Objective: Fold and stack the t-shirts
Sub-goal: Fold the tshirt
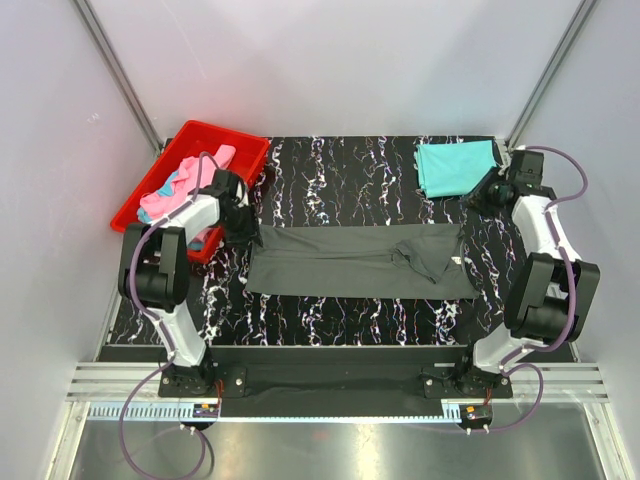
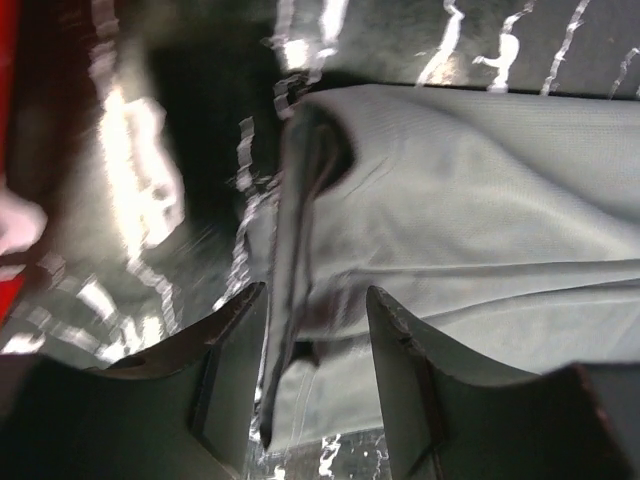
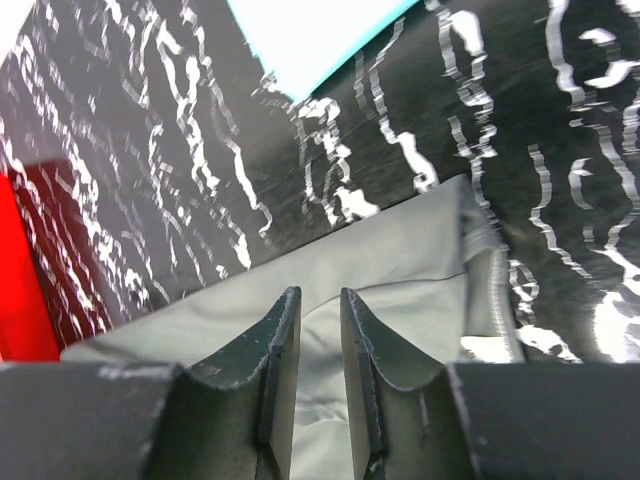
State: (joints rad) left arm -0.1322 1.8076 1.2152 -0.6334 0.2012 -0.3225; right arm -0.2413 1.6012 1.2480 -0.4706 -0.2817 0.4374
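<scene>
The left arm reaches forward and bends inward to the left end of the grey shirt (image 1: 360,262), which lies folded in a long strip across the middle of the table (image 1: 340,185). The left gripper (image 2: 315,345) has its jaws moderately apart, straddling the shirt's folded edge without clamping it. The right arm extends forward. The right gripper (image 3: 320,350) hovers over the shirt's far right corner, jaws narrowly apart and holding nothing. The teal shirt (image 1: 455,166) lies folded at far right.

A: First entry?
B: One right gripper (image 3: 318,300), dark, two-fingered, jaws narrowly parted, above one grey plain cloth t-shirt (image 3: 400,270), laid flat.
A: Remaining stock?
B: One black white-veined marbled tabletop (image 3: 180,150); one teal cloth t-shirt (image 3: 320,30), top edge; one red plastic bin (image 3: 20,290), far left.
</scene>
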